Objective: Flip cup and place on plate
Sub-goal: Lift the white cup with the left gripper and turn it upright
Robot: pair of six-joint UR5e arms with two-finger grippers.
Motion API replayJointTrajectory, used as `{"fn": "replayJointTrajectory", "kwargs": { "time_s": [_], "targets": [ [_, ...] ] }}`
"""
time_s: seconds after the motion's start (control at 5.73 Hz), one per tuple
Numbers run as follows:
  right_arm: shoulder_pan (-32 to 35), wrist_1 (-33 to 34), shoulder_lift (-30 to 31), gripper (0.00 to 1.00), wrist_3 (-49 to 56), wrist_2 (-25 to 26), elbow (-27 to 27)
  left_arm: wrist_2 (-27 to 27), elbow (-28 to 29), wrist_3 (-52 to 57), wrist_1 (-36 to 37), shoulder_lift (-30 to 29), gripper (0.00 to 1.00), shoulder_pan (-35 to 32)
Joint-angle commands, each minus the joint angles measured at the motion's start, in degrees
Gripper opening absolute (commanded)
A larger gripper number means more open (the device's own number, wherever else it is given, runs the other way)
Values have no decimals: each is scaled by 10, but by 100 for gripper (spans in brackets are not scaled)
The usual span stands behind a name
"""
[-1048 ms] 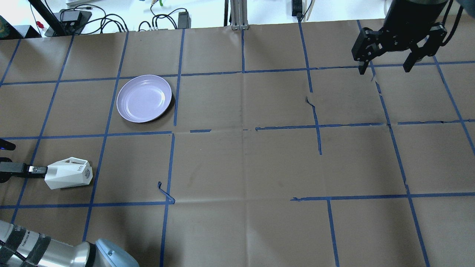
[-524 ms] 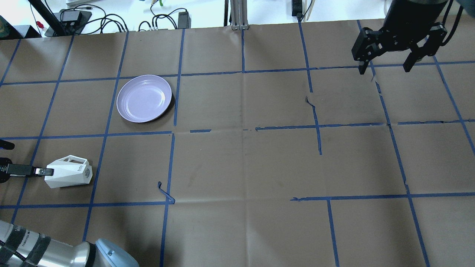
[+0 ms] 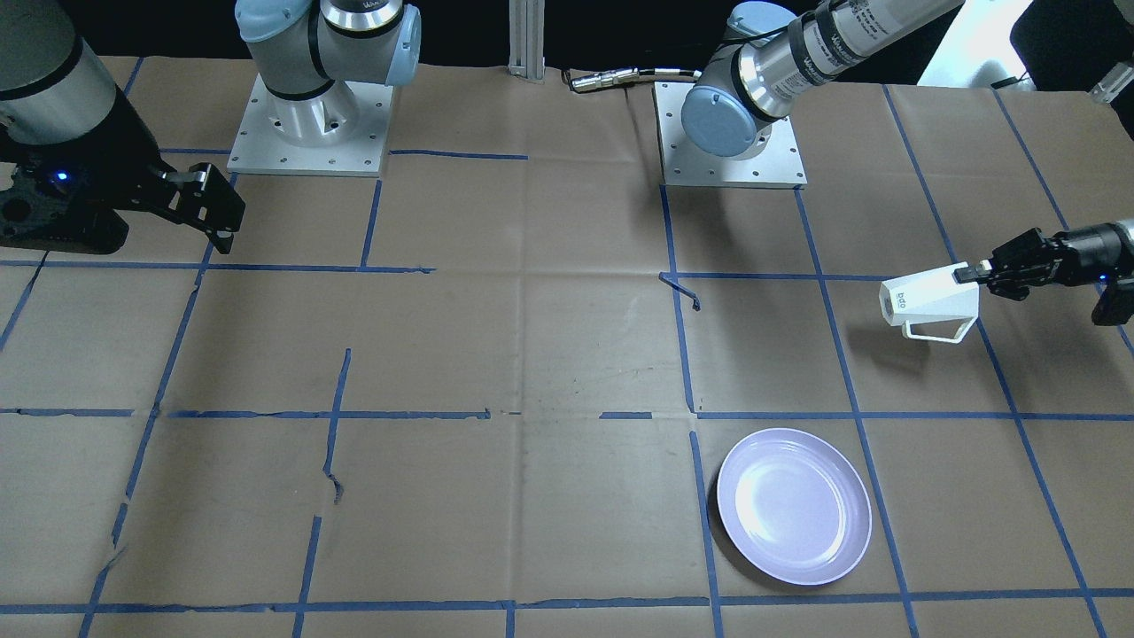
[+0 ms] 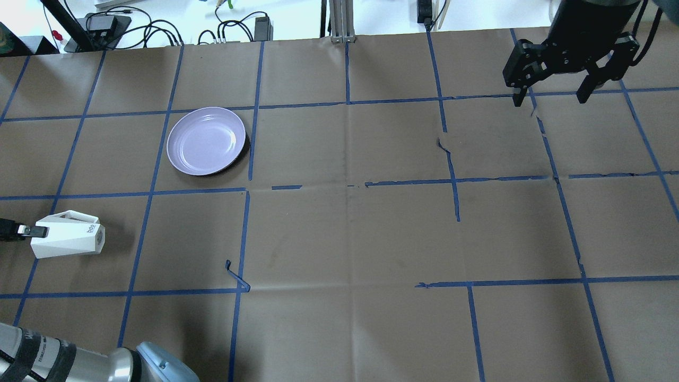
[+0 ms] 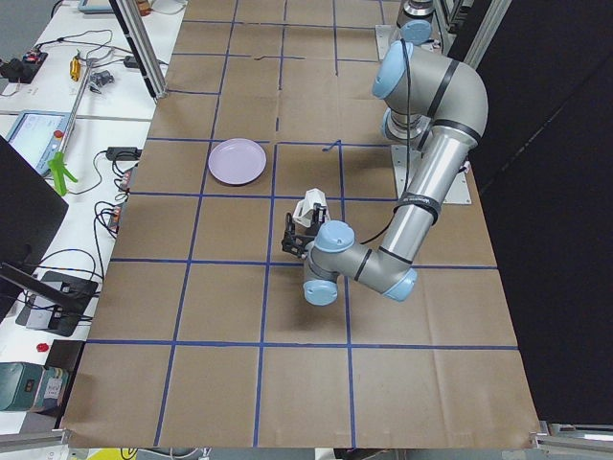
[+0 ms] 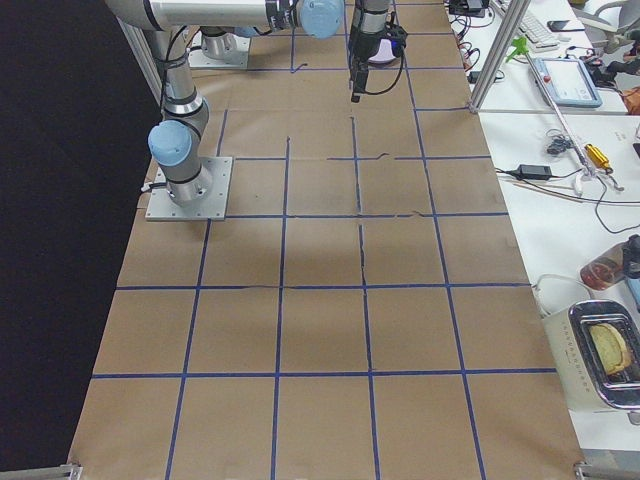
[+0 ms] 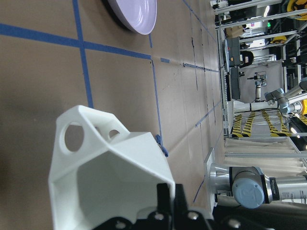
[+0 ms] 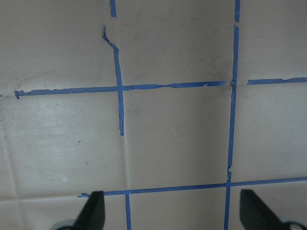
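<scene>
The white faceted cup [image 4: 68,240] lies on its side, base toward the table's middle and handle toward the far side. It hangs a little above the paper, with its shadow beside it. My left gripper [image 4: 36,231] is shut on the cup's rim wall, one finger inside the mouth. The cup [image 7: 110,187] fills the lower left of the left wrist view. It also shows in the front view [image 3: 928,301] with my left gripper [image 3: 970,273]. The lilac plate [image 4: 206,140] sits empty, farther out and to the cup's right, and it shows in the front view [image 3: 794,505]. My right gripper [image 4: 551,98] is open and empty at the far right.
Brown paper with blue tape grid lines covers the table [image 4: 350,233]. A loose curl of tape [image 4: 236,276] sticks up near the cup's square. Cables and power bricks [image 4: 159,29] lie beyond the far edge. The arm bases [image 3: 306,124] stand at the robot's side.
My left gripper has drawn back to the left with the cup in it and lifted it off the paper. The right arm and the plate have not moved.
</scene>
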State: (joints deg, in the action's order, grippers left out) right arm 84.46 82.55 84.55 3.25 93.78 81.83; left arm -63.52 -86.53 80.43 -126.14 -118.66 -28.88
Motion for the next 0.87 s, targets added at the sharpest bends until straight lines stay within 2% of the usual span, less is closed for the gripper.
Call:
{"fn": "replayJointTrajectory", "kwargs": {
  "time_s": [0.0, 0.17, 0.35, 0.7],
  "targets": [
    [0, 0, 0, 100, 0, 0, 0, 0, 4, -138, 5, 136, 0, -37],
    [0, 0, 0, 100, 0, 0, 0, -17, 14, -220, 50, 195, 0, -84],
    [0, 0, 0, 100, 0, 0, 0, -77, 22, -312, 128, 233, 0, -156],
    [0, 0, 0, 100, 0, 0, 0, -169, 38, -487, 260, 247, 0, -311]
  ]
}}
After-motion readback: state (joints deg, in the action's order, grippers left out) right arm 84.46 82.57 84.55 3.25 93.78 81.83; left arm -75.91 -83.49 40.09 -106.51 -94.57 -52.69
